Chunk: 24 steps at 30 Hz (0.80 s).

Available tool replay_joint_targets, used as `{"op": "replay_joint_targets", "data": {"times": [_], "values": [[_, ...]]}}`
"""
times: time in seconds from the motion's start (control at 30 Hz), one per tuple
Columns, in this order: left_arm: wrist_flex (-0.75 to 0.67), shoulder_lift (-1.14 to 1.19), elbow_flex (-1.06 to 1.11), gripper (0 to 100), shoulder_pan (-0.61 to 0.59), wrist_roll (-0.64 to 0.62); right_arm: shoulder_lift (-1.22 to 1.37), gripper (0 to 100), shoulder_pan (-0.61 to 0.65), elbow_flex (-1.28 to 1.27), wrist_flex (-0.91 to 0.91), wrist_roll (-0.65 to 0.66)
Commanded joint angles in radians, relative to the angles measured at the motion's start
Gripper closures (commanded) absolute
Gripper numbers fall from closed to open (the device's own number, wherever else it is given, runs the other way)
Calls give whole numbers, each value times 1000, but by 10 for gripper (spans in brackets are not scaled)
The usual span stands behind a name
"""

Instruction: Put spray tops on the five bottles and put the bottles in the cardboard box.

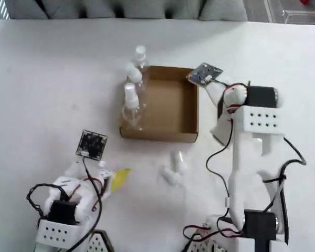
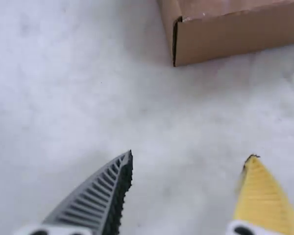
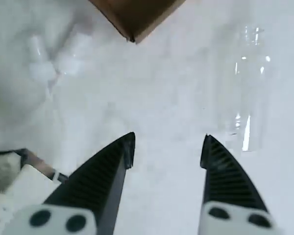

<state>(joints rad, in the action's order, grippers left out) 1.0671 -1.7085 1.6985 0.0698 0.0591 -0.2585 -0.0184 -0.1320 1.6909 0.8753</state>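
Both claws gape empty above the surface: the left claw (image 2: 189,156) short of the cardboard box (image 1: 170,105), the right claw (image 3: 170,137) near a clear bottle (image 3: 247,117). Spray tops (image 1: 173,169) lie loose at the box's 6 o'clock. A clumsy approach could topple the light bottle or scatter the tops.

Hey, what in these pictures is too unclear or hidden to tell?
- High view: bottles by the cardboard box left wall overlap, count unclear.
- High view: loose spray tops blur into the white table, number unclear.
- Right wrist view: clear bottle too faint to tell if topped.
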Motion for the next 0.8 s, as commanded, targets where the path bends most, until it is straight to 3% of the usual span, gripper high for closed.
{"op": "replay_joint_targets", "data": {"times": [0.0, 0.17, 0.47, 0.67, 0.77], "values": [[0, 12, 0, 669, -10, 8, -25, 808, -90, 44, -53, 221], [2, 12, 0, 669, -10, 8, 47, 807, -120, 43, -134, 322], [-3, 12, 0, 669, -10, 8, 381, 807, -137, 167, -269, 321], [-3, 12, 0, 669, -10, 8, 524, 671, -142, 288, -269, 321], [-3, 12, 0, 669, -10, 8, 599, 680, -142, 348, -269, 325]]}}
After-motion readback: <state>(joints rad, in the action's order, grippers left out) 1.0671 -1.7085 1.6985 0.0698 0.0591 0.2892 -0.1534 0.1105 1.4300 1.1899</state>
